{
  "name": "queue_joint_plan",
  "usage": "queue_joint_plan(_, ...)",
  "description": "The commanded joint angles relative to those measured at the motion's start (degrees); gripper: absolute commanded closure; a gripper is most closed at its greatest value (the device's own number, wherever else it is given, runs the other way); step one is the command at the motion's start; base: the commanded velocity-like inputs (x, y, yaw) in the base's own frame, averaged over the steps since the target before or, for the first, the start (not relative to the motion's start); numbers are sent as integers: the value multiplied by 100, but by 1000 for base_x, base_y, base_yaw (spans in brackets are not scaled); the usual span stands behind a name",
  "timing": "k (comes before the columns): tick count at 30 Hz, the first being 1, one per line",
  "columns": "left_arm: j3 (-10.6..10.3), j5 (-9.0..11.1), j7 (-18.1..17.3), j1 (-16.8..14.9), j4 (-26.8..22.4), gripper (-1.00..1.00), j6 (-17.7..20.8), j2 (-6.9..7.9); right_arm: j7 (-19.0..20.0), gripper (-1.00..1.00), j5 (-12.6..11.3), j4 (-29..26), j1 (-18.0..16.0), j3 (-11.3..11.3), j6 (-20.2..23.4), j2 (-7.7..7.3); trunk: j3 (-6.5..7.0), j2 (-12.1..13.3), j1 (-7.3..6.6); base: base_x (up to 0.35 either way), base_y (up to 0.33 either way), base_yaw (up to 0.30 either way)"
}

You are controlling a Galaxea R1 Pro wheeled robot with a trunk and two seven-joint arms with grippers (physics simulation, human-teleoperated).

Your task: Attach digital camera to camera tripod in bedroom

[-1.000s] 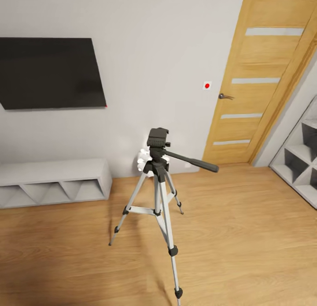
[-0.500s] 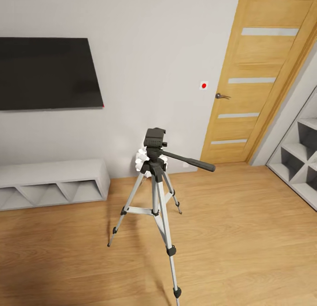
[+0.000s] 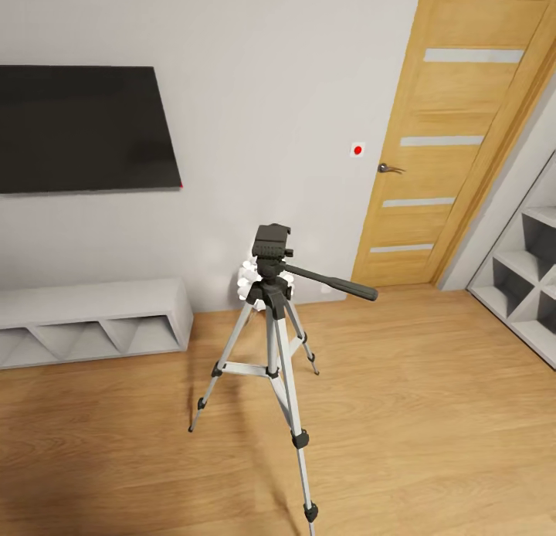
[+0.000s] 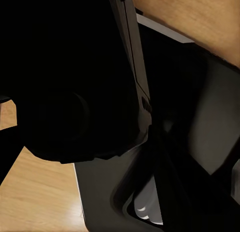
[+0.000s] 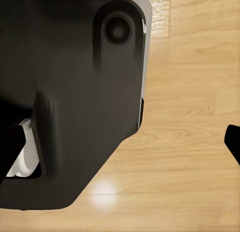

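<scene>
Your two wrist cameras look at dark robot body panels close up, with light wood floor beyond. In neither picture can you tell whether a hand is apart or together; the dark shapes are too close and too black to read.

From your head camera, one camera tripod stands upright on the floor in the middle of the room, in front of you. It has three silver telescopic legs with dark grey joints, one dark grey head plate on top, and one long black pan handle reaching toward the door side. The head plate carries nothing.

Just behind the tripod's head, against the white wall, sits one small white lumpy object, too partly hidden to identify. On the wall hangs one flat black TV; below it stands one low grey cabinet with three open compartments. Further along are one small white wall switch with a red dot, one wooden door with four pale strips, and one white cubby shelf at the edge.
</scene>
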Motion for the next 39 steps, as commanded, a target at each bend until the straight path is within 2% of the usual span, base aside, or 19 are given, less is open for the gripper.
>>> queue_joint_plan(1,-48,36,6,-3,1,100,-15,-2,12,-100,60,11,-7,-50,-1,-1,-10,-10,3,0,0,0)
queue_joint_plan(5,-50,36,9,-3,6,100,-16,-2,0,-100,63,11,-7,-45,39,26,-10,-10,3,0,0,0)
queue_joint_plan(6,-56,21,1,-3,-1,100,-16,-9,8,-100,511,-76,-9,-10,147,1,-10,-10,3,0,0,0)
queue_joint_plan(8,-56,20,1,-3,-1,100,-16,-10,14,-100,641,-196,3,-4,239,13,-10,-10,3,0,0,0)
queue_joint_plan(10,-56,19,1,-3,-1,100,-14,-10,22,-100,772,-594,15,1,425,39,-10,-10,3,0,0,0)
queue_joint_plan(11,-57,19,1,-3,-1,100,-14,-10,31,-100,823,-1010,10,3,601,50,-10,-10,3,0,0,0)
queue_joint_plan(16,-57,18,1,-3,-1,100,-10,-12,120,-100,865,-2543,4,5,1440,67,-10,-10,3,0,0,0)
queue_joint_plan(17,-57,18,1,-3,1,100,-9,-14,229,-100,860,-3280,3,6,1956,71,-10,-10,3,0,0,0)
queue_joint_plan(20,-57,18,1,-3,2,100,-8,-15,551,-100,828,-4385,1,5,2818,72,-10,-10,3,0,0,0)
queue_joint_plan(21,-57,18,1,-3,4,100,-10,-17,890,-100,780,-5105,-1,5,3395,64,-10,-10,3,0,0,0)
queue_joint_plan(22,-57,18,1,-3,5,100,-9,-15,1091,-100,752,-5459,-2,6,3674,62,-10,-10,3,0,0,0)
queue_joint_plan(23,-57,20,1,-3,6,100,-9,-14,1527,-100,701,-6133,-7,6,4201,51,-10,-10,3,0,0,0)
queue_joint_plan(27,-57,24,1,-3,7,100,-10,-12,2363,-100,670,-7310,-29,16,5043,29,-10,-10,3,0,0,0)
queue_joint_plan(28,-57,25,1,-3,7,100,-10,-11,2664,-100,664,-7792,-55,24,5339,21,-10,-10,3,0,0,0)
queue_joint_plan(33,-57,26,1,-3,8,100,-8,-11,3056,-100,653,-8615,-258,105,5749,16,-10,-10,3,0,0,0)
queue_joint_plan(35,-57,27,1,-3,8,100,-8,-11,3151,-100,650,-8836,-483,295,5856,25,-10,-10,3,0,0,0)
queue_joint_plan(36,-57,27,1,-3,8,100,-7,-11,3209,-100,645,-8973,-842,625,5925,43,-10,-10,3,0,0,0)
queue_joint_plan(39,-57,27,1,-3,8,100,-7,-11,3271,-100,613,-9040,-1186,867,5963,58,-10,-10,3,0,0,0)
